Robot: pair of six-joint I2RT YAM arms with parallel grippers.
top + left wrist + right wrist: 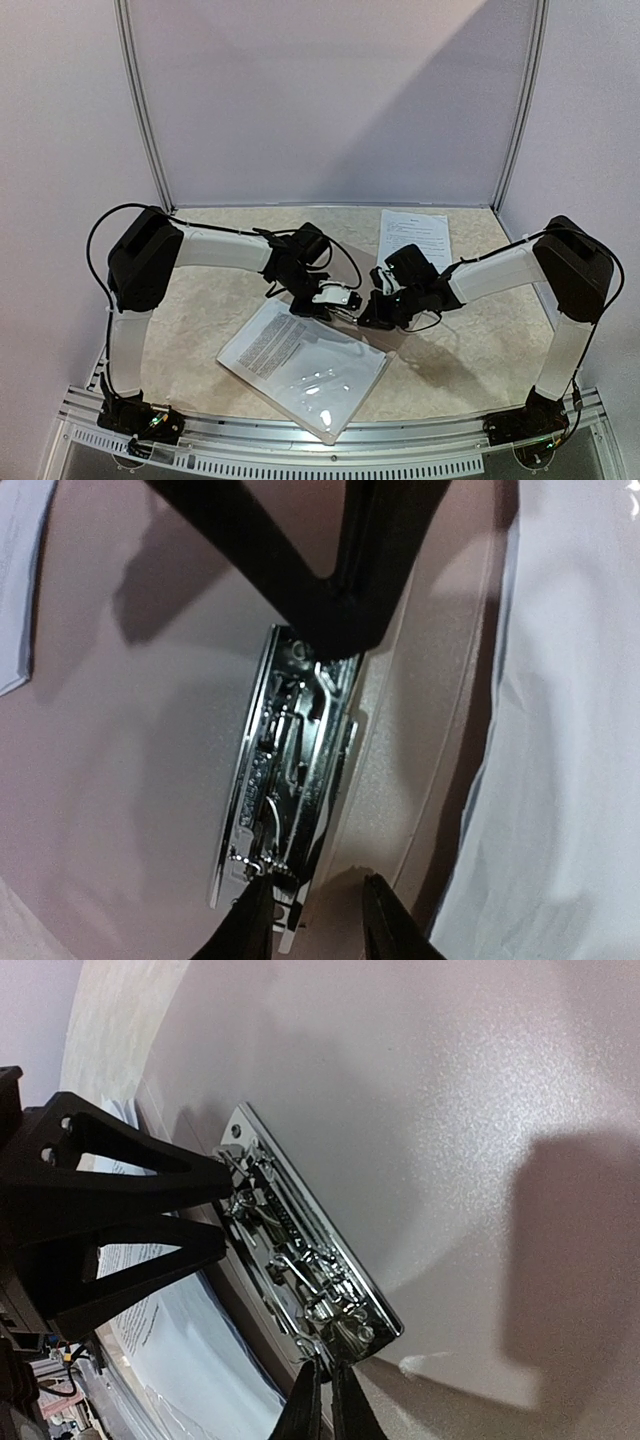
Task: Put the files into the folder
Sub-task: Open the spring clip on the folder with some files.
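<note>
Both arms lean in over the middle of the surface (pixel 195 310), meeting head to head above the folder (pixel 450 1110), which lies open and turned at an angle, one corner close to the near edge. Fixed to its bare inner cover is a shiny metal clip (pixel 290 770), a long narrow bar, and that is where all the action sits. The left tool (pixel 318 925) is down at one end of it, fingers apart, one finger over the clip's end and the other off to the side of the bar with a gap to spare. The right tool (pixel 325 1390) is at the opposite end: its fingers are nearly together, only a sliver between them, and they look nipped on the wire lever at that end of the clip. So the two tools face each other along the length of the clip, tips close but not touching. And the files (pixel 272 345)? A stack of white printed pages lies on the folder's left half, just beside the clip, with a glossy clear sleeve (pixel 325 385) over the nearer part. One more printed sheet (pixel 415 238) lies by itself on the surface at the far side, beyond the right arm, its near edge lying over the folder's cover.
</note>
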